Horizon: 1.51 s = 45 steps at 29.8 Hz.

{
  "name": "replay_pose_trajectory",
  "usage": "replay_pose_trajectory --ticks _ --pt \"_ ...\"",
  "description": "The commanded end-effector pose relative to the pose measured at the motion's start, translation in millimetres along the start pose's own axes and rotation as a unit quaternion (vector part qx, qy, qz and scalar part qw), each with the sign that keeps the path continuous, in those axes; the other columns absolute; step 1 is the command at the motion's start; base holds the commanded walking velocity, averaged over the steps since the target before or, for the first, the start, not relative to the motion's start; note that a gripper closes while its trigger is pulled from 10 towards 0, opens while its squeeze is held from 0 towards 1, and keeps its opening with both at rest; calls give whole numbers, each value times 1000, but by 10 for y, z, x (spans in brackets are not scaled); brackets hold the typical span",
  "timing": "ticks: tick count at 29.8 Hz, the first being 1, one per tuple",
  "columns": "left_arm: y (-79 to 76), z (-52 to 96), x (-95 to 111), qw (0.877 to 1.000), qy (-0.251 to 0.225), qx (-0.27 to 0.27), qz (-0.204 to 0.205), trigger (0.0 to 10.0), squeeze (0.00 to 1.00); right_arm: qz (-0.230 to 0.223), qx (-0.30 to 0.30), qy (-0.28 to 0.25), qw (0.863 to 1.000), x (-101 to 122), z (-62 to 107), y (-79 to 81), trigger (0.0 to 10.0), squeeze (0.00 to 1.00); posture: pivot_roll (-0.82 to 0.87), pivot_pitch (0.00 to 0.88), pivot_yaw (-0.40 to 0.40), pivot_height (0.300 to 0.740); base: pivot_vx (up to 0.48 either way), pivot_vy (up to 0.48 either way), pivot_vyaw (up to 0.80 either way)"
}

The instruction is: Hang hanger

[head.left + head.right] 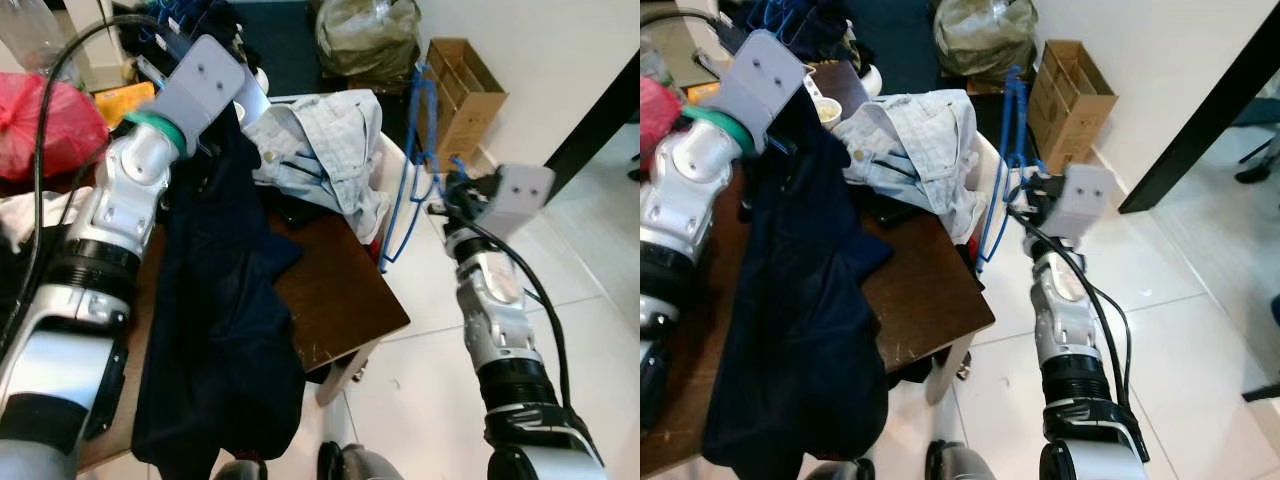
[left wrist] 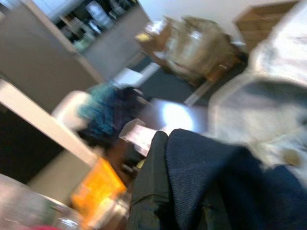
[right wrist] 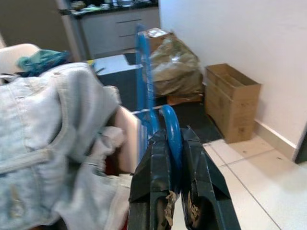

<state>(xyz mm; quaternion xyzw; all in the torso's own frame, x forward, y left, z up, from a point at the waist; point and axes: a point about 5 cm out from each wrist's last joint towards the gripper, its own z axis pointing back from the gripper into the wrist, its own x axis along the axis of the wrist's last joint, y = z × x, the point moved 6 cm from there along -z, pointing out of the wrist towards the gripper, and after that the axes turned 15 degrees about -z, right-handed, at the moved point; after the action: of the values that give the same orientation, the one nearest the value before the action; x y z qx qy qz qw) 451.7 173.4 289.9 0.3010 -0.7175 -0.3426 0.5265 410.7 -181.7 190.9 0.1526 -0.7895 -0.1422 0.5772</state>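
The thin blue wire hanger is being clamped upright in the right gripper, right of the brown wooden table; the left gripper is closed on the dark navy garment.

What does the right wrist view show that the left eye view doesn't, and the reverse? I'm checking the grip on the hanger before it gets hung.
The right wrist view shows the grip close up: the right gripper has its black fingers closed on the blue hanger, pressing its plastic from both sides. The left eye view instead shows the left gripper's arm raised over the brown table with the dark navy garment draped from it. Both views take in the hanger, the light denim garment and the cardboard box by the wall.
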Motion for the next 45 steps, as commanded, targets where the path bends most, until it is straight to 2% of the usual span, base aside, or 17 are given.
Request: replay_pose_trajectory --ticks 1,5,6,15,16,20,22,23,24,25,27,28,31,32,39,40,45 --pt "-42 12 8 1000 -6 -12 15 10000 0 -2 -4 4 1000 -24 38 -36 10000 0 68 63 -32 740 0 0 0" --pt "-77 31 19 1000 -9 -16 21 10000 0 -2 -3 4 1000 -24 36 -32 10000 0 66 67 -33 740 0 0 0" --pt "-89 52 38 999 -16 -16 43 10000 1000 -1 -3 3 1000 -20 31 -31 10000 0 64 69 -35 740 0 0 0" --pt "15 95 95 998 -25 -1 52 10000 914 -1 -2 3 1000 -12 21 -28 10000 0 63 70 -40 740 0 0 0" --pt "101 103 151 998 -31 2 52 10000 0 -2 -1 3 1000 -10 20 -25 10000 0 62 71 -41 740 0 0 0" --pt "219 115 235 997 -38 -12 63 10000 0 -2 0 4 1000 -11 23 -21 10000 0 62 73 -43 740 0 0 0" --pt "290 100 223 988 -19 -17 150 10000 0 -2 0 5 1000 -14 25 -21 10000 0 62 74 -45 740 0 0 0" --pt "350 80 214 962 -4 -24 273 10000 8 -1 0 7 1000 -19 26 -22 10000 0 63 75 -46 740 0 0 0" --pt "350 80 214 962 -4 -24 273 10000 8 -1 0 7 1000 -19 26 -22 10000 0 63 75 -46 740 0 0 0" --pt "333 73 224 940 5 -47 339 10000 1000 -1 0 8 1000 -22 26 -25 10000 0 65 74 -48 740 0 0 0" --pt "270 74 212 925 20 -73 373 10000 1000 0 0 8 1000 -25 23 -23 10000 0 63 74 -48 740 0 0 0" --pt "174 103 155 943 36 -104 315 10000 427 0 1 9 1000 -24 18 -18 10000 0 61 73 -47 740 0 0 0" --pt "99 138 103 956 49 -125 262 10000 427 0 1 9 1000 -23 15 -15 10000 0 60 73 -46 740 0 0 0" --pt "-25 257 -26 976 62 -178 107 10000 0 0 2 9 1000 -17 13 -17 10000 0 55 71 -45 740 0 0 0" --pt "-92 418 -193 967 79 -239 -46 10000 0 1 2 9 1000 -11 15 -27 10000 0 54 71 -44 740 0 0 0" --pt "-26 425 -236 967 91 -232 -57 10000 1000 2 2 10 1000 -11 17 -34 10000 0 56 71 -47 740 0 0 0" --pt "-14 540 -319 953 105 -266 -100 10000 1000 2 4 13 1000 -21 16 -29 10000 0 57 67 -50 740 0 0 0"
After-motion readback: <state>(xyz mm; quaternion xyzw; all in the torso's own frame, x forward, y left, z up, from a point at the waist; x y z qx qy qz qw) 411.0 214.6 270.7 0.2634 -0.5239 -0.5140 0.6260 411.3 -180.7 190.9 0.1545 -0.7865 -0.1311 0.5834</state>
